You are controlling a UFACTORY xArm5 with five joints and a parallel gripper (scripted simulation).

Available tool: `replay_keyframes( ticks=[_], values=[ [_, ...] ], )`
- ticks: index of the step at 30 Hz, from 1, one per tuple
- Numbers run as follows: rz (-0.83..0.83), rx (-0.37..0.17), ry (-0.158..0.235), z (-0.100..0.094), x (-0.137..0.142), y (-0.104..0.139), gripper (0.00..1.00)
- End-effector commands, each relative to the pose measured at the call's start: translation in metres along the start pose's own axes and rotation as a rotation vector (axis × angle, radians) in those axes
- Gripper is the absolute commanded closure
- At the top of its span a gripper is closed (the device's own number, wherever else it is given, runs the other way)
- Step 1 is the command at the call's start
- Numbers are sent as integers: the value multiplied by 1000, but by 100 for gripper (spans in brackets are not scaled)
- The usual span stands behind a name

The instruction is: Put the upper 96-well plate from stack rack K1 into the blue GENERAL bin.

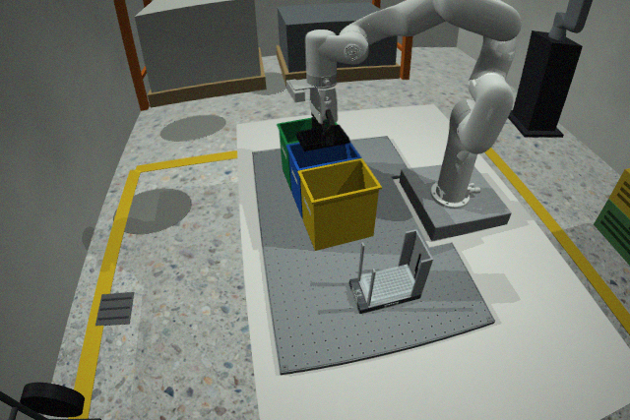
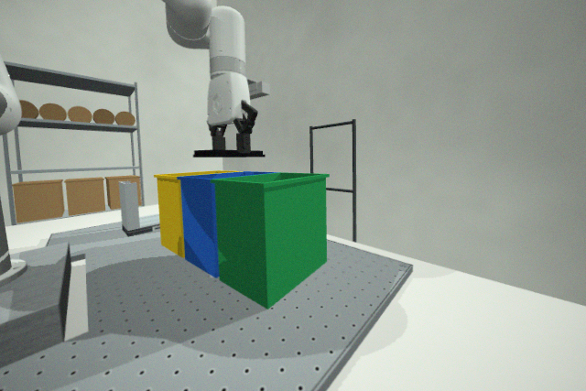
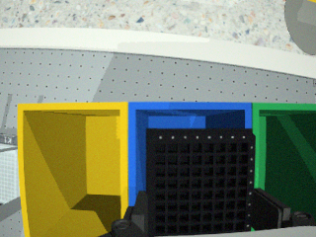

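Note:
My gripper (image 1: pixel 325 123) is shut on a black 96-well plate (image 1: pixel 320 137) and holds it level a little above the blue bin (image 1: pixel 325 156). In the wrist view the black plate (image 3: pixel 199 181) lies over the open blue bin (image 3: pixel 192 121), between the yellow bin (image 3: pixel 73 174) and the green bin (image 3: pixel 286 158). From the side, the plate (image 2: pixel 229 153) hangs clear above the bin rims, under the gripper (image 2: pixel 230 140). All three bins stand upright in a row. The rack K1 (image 1: pixel 392 280) stands near the front of the mat and holds one light plate (image 1: pixel 391 285).
The arm's base (image 1: pixel 453 197) stands on a grey block to the right of the bins. The perforated grey mat (image 1: pixel 355 263) lies on a white table. Crates, orange ladders and a black pedestal stand beyond the table.

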State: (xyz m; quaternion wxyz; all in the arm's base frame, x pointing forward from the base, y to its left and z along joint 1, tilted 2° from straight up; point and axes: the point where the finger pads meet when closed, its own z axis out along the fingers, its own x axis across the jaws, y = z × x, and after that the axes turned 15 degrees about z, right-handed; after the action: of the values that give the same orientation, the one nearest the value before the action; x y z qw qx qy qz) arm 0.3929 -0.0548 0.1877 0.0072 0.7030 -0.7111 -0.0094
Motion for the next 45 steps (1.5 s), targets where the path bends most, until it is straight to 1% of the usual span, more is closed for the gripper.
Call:
replay_keyframes(
  ticks=[1, 8, 45],
  values=[
    [0, 4, 1, 3, 0, -1, 100],
    [0, 4, 0, 15, 0, -1, 100],
    [0, 4, 1, 17, 0, -1, 100]
  ],
)
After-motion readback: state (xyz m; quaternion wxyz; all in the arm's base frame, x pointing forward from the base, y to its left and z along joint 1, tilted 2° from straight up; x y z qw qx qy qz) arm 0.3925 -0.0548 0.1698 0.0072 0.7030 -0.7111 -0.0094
